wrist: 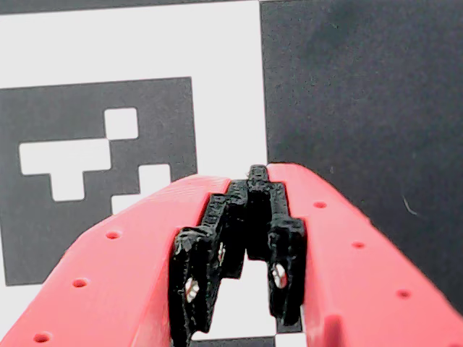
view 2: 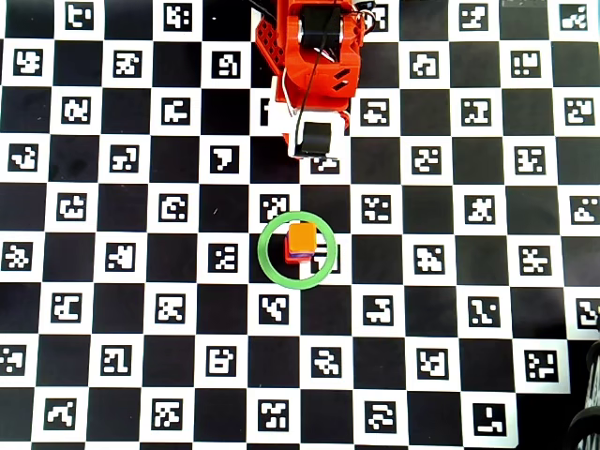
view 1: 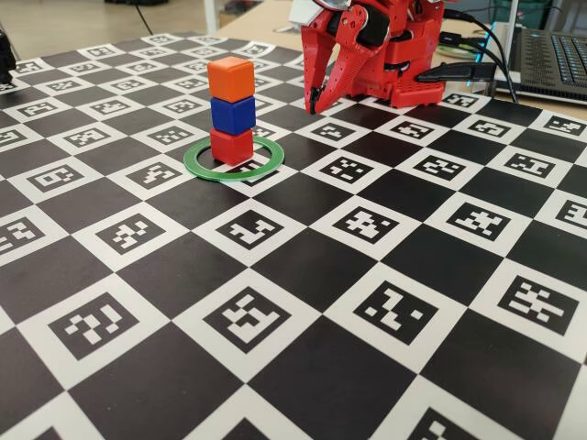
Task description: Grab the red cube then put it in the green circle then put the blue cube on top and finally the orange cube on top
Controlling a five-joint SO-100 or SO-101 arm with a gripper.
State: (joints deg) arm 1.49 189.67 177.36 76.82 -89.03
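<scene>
- On the checkered bench (view 1: 303, 266), inside the green circle (view 1: 194, 162): a three-cube tower, standing upright.
- At the base, touching the bench within the ring: the red cube (view 1: 231, 146).
- Directly above it, resting on its top face: the blue cube (view 1: 233, 115).
- Crowning the stack: the orange cube (view 1: 230, 78), slightly turned relative to the blue one beneath.
- From the overhead view: only the orange top (view 2: 300, 238) plainly visible, with slivers of red at its edge, set near the centre of the ring (view 2: 326, 266).
- Behind and to the right of the tower in the fixed view: the red tool (view 1: 314, 103), clear of the stack, tips pointing down just above the bench.
- In the wrist view: tool (wrist: 249, 177) closed at the tips, nothing between the black pads (wrist: 286, 264), marker squares below.
</scene>
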